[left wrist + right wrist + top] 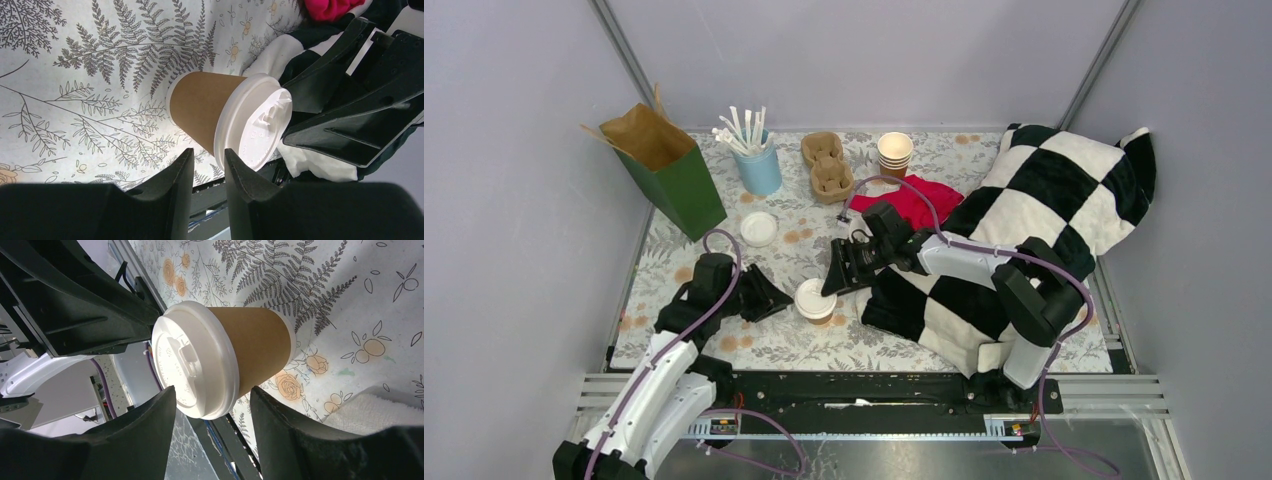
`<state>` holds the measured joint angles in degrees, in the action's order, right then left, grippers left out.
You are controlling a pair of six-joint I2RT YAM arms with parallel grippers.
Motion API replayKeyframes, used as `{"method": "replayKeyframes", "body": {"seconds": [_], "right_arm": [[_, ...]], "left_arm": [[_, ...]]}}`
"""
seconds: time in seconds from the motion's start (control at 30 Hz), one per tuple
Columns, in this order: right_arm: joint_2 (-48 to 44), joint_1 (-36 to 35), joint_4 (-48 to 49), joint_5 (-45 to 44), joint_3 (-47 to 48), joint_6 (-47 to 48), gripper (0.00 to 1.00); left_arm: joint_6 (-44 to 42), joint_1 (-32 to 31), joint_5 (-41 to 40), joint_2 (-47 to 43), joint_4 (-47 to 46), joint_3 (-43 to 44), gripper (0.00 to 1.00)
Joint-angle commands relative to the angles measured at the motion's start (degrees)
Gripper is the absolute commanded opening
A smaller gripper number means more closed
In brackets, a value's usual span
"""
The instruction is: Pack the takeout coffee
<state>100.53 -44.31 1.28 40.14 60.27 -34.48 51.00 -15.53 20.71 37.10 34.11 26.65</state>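
**No Legible Writing in My Views**

I found no text, label, brand, number or sign that I could read on anything in front of me. The only candidate was the white lid point(192, 367) of the takeout coffee point(260, 347). It carried faint raised marks moulded into the plastic beside the sip hole. In both wrist views they were too shallow and too washed out for me to tell whether they were letters or figures.
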Motion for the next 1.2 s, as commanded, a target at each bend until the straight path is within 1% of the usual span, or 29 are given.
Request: {"method": "replayKeyframes", "body": {"seconds": [0.0, 0.2, 0.37, 0.6, 0.77, 0.97, 1.17], "right_arm": [[0.71, -0.75, 1.91, 1.09, 1.96, -0.15, 0.62], [0.96, -0.95, 1.36, 0.90, 2.13, 0.06, 0.62], [1.29, -1.11, 1.21, 0.90, 2.60, 0.10, 0.61], [1.82, -1.30, 1.36, 0.74, 2.66, -0.10, 0.60], [2.20, -1.30, 2.28, 0.38, 1.87, -1.00, 0.58], [2.71, -1.30, 6.47, 0.77, -0.86, -4.00, 0.55], [2.05, -0.95, 10.93, 0.65, -4.61, -6.29, 0.55]], "left_arm": [[-0.24, -0.20, 0.70, 1.32, -3.20, 1.17, 0.33], [-0.29, -0.37, 0.91, 0.99, -3.83, 1.04, 0.36], [-0.42, -0.84, 1.32, 2.63, -4.87, 0.71, 0.35], [-0.16, -2.15, -0.22, 3.82, -5.01, 0.59, 0.34], [0.59, -3.75, -2.24, 5.05, -4.32, 0.44, 0.28], [1.95, -7.55, -6.73, 7.02, -2.79, 0.73, 0.23], [4.26, -11.06, -10.06, 7.22, -2.90, -0.46, 0.22]]}}
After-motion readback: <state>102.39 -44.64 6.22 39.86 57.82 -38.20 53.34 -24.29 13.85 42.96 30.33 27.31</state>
